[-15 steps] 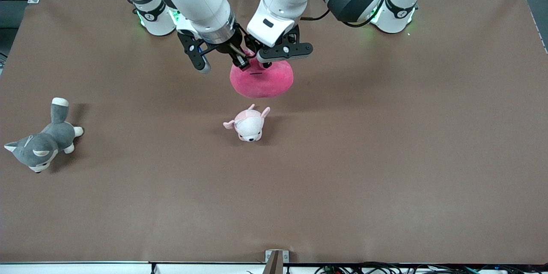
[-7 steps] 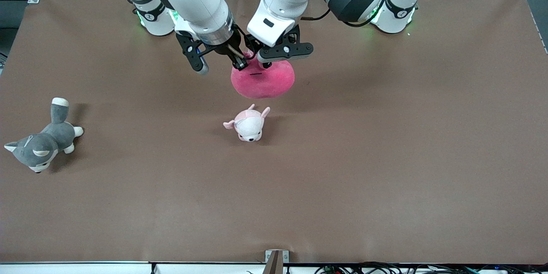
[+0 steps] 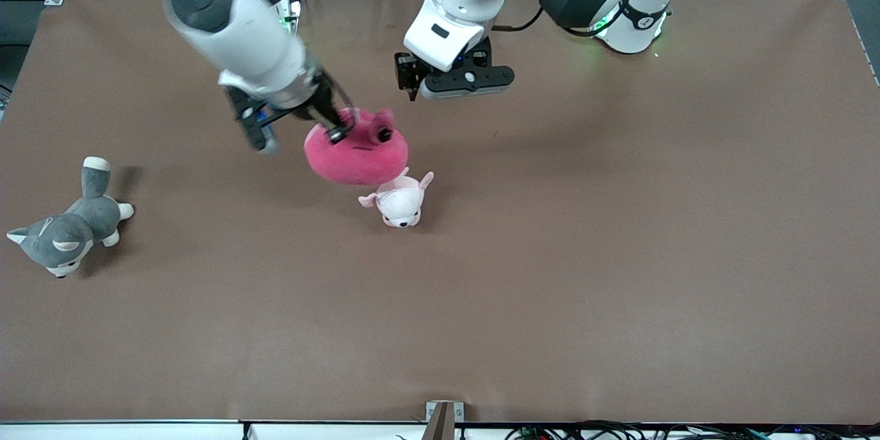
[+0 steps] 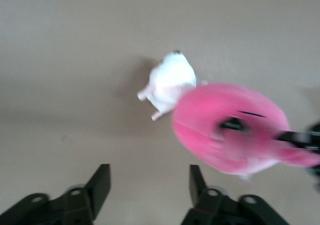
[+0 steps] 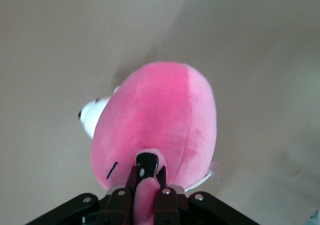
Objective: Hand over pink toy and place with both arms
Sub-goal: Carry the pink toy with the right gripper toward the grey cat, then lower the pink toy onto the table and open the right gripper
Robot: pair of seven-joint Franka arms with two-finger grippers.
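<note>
The pink toy [image 3: 356, 155], a round hot-pink plush with black eyes, hangs in the air from my right gripper [image 3: 337, 129], which is shut on one of its top flaps. In the right wrist view the toy [image 5: 160, 115] fills the middle, with the flap pinched between the fingers of the right gripper [image 5: 148, 177]. The toy hangs just over the small pale pink plush [image 3: 399, 199]. My left gripper [image 3: 457, 82] is open and empty, above the table toward the robots' bases. The left wrist view shows the open left gripper [image 4: 149, 185] with the toy [image 4: 230, 130] apart from it.
The small pale pink-and-white plush lies on the brown table [image 3: 619, 254] near its middle, and also shows in the left wrist view [image 4: 170, 80] and the right wrist view [image 5: 92, 115]. A grey-and-white plush dog [image 3: 65, 234] lies at the right arm's end of the table.
The left gripper has let go of the pink toy and drawn back. The right arm has swung the toy toward its own end, over the small pale plush.
</note>
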